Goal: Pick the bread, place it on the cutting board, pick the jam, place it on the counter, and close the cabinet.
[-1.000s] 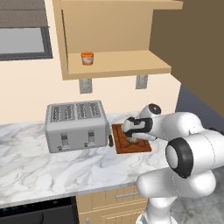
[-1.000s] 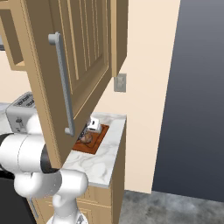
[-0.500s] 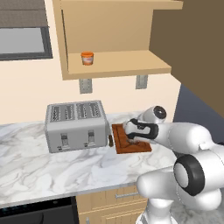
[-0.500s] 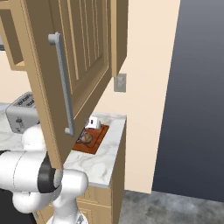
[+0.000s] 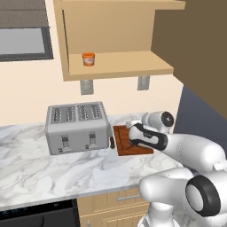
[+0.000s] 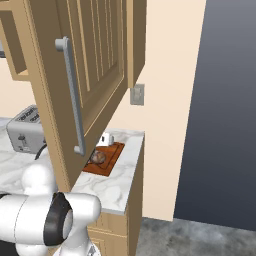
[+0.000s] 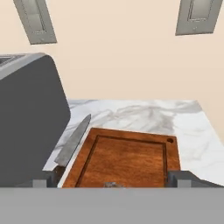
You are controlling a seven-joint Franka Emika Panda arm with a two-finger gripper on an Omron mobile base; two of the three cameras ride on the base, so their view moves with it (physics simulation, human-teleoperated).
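Marble counter (image 5: 40,168) carries the toaster (image 5: 77,127) with the cutting board (image 7: 131,159) at its three o'clock; bread (image 6: 98,157) sits on it, gripper (image 7: 112,180) spread wide, apparently just above, gripping nothing.

Flat, even rendered light, bright with no glare. No clear shadow lies under the toaster (image 5: 78,127) toward 6 o'clock. Edges stay sharp, undistorted; the cabinet (image 6: 95,65) door face is dimmer.
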